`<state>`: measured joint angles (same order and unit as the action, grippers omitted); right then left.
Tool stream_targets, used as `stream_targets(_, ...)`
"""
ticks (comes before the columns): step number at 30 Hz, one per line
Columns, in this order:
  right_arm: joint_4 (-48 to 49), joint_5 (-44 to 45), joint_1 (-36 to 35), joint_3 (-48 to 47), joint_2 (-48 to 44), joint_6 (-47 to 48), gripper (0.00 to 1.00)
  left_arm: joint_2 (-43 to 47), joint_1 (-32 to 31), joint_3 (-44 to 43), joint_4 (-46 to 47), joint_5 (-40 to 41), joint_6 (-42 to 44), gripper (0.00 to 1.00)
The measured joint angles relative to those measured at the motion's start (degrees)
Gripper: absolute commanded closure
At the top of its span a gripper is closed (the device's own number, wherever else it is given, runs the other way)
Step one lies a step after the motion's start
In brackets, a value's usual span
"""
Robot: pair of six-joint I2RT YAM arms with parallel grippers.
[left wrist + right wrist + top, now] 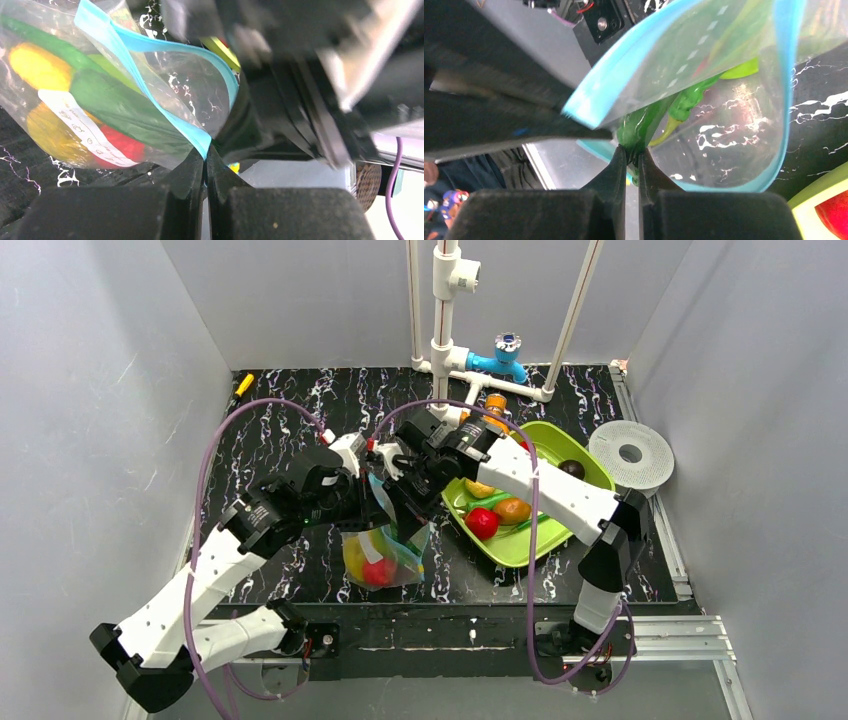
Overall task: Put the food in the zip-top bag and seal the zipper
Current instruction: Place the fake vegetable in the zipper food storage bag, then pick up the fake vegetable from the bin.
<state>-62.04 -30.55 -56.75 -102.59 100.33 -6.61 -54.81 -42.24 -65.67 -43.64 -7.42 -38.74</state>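
Note:
The zip-top bag (385, 555) hangs over the black marbled table with its mouth held open. Inside it lie yellow (37, 67), red (125, 145) and green (120, 107) food pieces behind a white label (80, 125). My left gripper (205, 155) is shut on the light-blue zipper (150, 47) at one end of the mouth. My right gripper (631, 152) is shut on a glossy green food piece (639, 127) that reaches down into the bag (734, 110). In the top view both grippers (372, 502) (405, 512) meet above the bag.
A lime-green tray (560, 445) lies right of the bag with red (482, 523), orange-brown (512, 510), yellow (478, 488) and dark (571, 469) food in it. A white round disc (630, 455) lies at the far right. White pipes with a blue valve (500, 350) stand at the back.

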Motion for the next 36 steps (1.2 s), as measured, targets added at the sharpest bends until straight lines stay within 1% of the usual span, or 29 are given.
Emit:
stream_targets(2, 2.1, 0.5, 0.6, 0.1, 1.0, -2.5, 0.91, 0.5, 0.0, 0.1, 0.2, -0.2, -0.2, 1.00)
stream_targets(5, 6.4, 2.2, 0.9, 1.6, 1.3, -7.2, 0.84, 2.1, 0.0, 0.7, 0.3, 0.0, -0.7, 1.00)
stream_targets(8, 9.7, 4.5, 1.1, 2.2, 1.3, -11.8, 0.69, 3.0, 0.0, 0.8, 0.3, 0.6, -1.0, 1.00)
stream_targets(11, 12.9, 5.6, 1.1, 2.3, 1.3, -14.3, 0.55, 3.1, 0.0, 0.8, 0.3, 1.0, -1.2, 1.00)
stream_targets(14, 14.8, 6.3, 1.1, 2.3, 1.3, -15.2, 0.48, 2.9, 0.0, 0.8, 0.2, 1.4, -1.3, 1.00)
stream_targets(18, 15.5, 7.5, 1.1, 2.9, 1.0, -15.3, 0.47, 3.0, 0.0, 0.8, -0.1, 2.6, -1.3, 1.00)
stream_targets(24, 15.5, 9.9, 1.1, 8.8, -3.4, -15.0, 0.47, 4.0, 0.0, 1.6, -0.2, 5.4, -1.9, 1.00)
stream_targets(28, 15.8, 11.4, 1.1, 13.1, -9.9, -14.2, 0.47, 5.5, 0.0, 2.8, -0.5, 8.0, -3.1, 1.00)
stream_targets(31, 16.4, 13.3, 1.1, 16.5, -17.4, -13.6, 0.44, 6.7, 0.0, 3.6, -0.7, 10.1, -4.0, 1.00)
stream_targets(34, 18.2, 17.3, 1.1, 19.4, -25.0, -12.8, 0.44, 7.7, 0.0, 3.8, -1.1, 12.0, -4.9, 1.00)
stream_targets(36, 19.7, 21.7, 1.2, 21.2, -29.7, -12.8, 0.44, 7.9, 0.0, 3.8, -1.4, 12.8, -5.2, 1.00)
